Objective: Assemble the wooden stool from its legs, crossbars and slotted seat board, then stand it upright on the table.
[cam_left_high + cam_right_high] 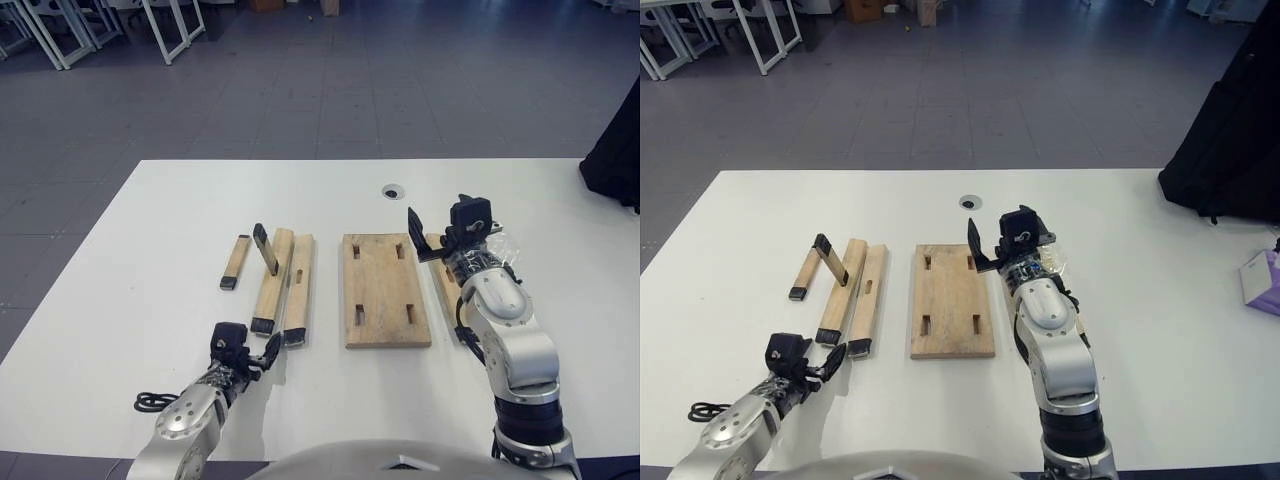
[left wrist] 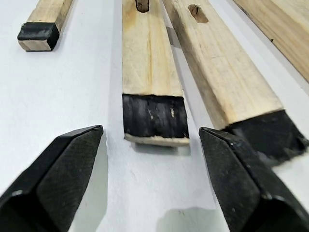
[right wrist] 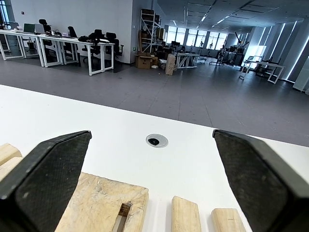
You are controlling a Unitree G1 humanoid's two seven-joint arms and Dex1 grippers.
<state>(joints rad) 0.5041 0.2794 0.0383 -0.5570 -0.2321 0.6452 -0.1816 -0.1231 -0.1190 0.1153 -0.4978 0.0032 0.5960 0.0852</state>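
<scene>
Left eye view: the left gripper (image 1: pixel 250 352) lies low near the front edge of the white table (image 1: pixel 150 220), its claw spread. It points at the black-capped near ends of a long leg (image 1: pixel 272 280) and a second leg (image 1: pixel 299 288) lying side by side. A dark-ended stick (image 1: pixel 264 248) stands upright in the first, and a short crossbar (image 1: pixel 236 261) rests just to their left. The seat board (image 1: pixel 387 290) lies flat at mid-table, four slots up. Right eye view: the right arm stands bent, its right gripper (image 1: pixel 1010 248) held spread above the board's far right corner. The forearm covers the table just right of the board, and white tabletop runs on toward a dark bag (image 1: pixel 1225 130) beyond the right edge. Left wrist view: the fingertips (image 2: pixel 72 159) flank the first leg's cap without touching — contact with the second cap cannot be told. Right wrist view: wide-apart fingers (image 3: pixel 48 179) frame the board's corner, two cut-off stick ends (image 3: pixel 186 212) and a cable hole (image 3: pixel 157 140).
</scene>
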